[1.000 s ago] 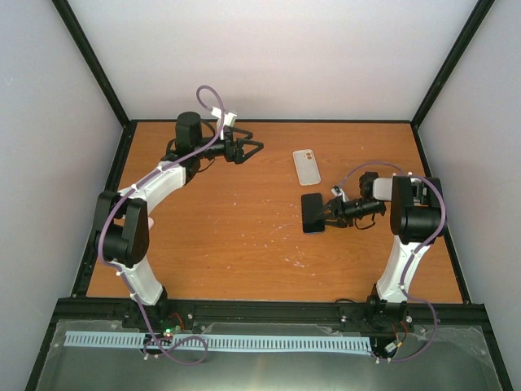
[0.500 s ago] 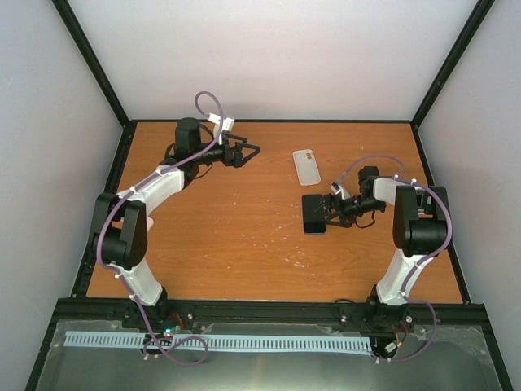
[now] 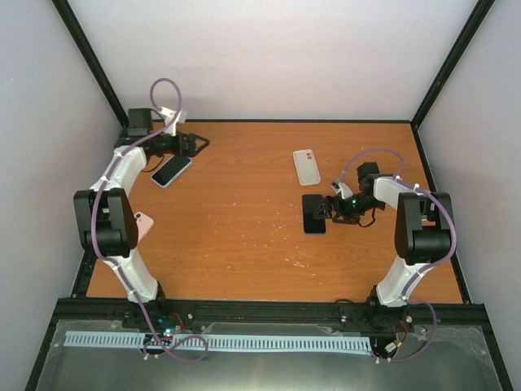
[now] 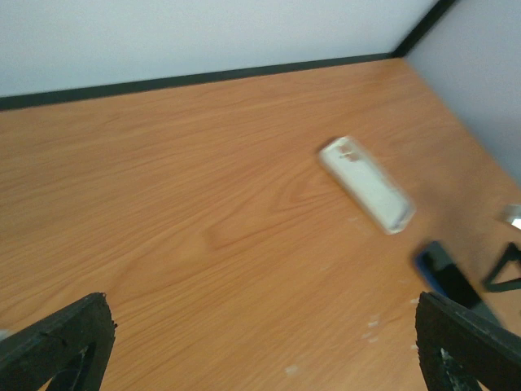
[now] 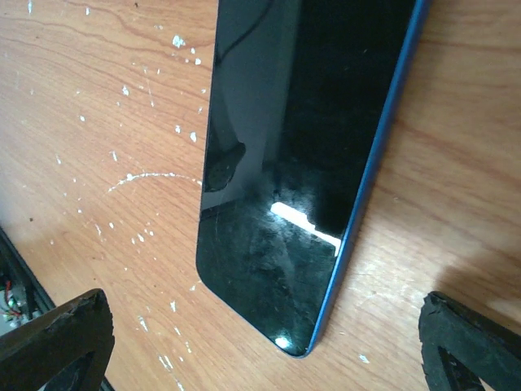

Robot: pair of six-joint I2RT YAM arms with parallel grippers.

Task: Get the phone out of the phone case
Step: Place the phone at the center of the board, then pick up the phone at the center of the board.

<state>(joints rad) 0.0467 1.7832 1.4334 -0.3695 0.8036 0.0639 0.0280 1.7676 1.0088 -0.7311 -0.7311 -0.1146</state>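
Right wrist view: black-screened, blue-edged flat phone (image 5: 301,163) lies between spread fingers of right gripper (image 5: 264,338), touching neither.
Left gripper (image 4: 260,342): spread, empty.

Right wrist view: the blue-edged phone (image 5: 293,163) runs off the top edge, so its upper end is unseen. Of the right gripper (image 5: 260,350), only the dark fingertips (image 5: 57,338) show, cut by the bottom corners. Left wrist view: blur smears the white phone case (image 4: 364,184) and the same phone beyond it. Top view: a pink object (image 3: 144,225) is half hidden behind the left arm (image 3: 106,220)
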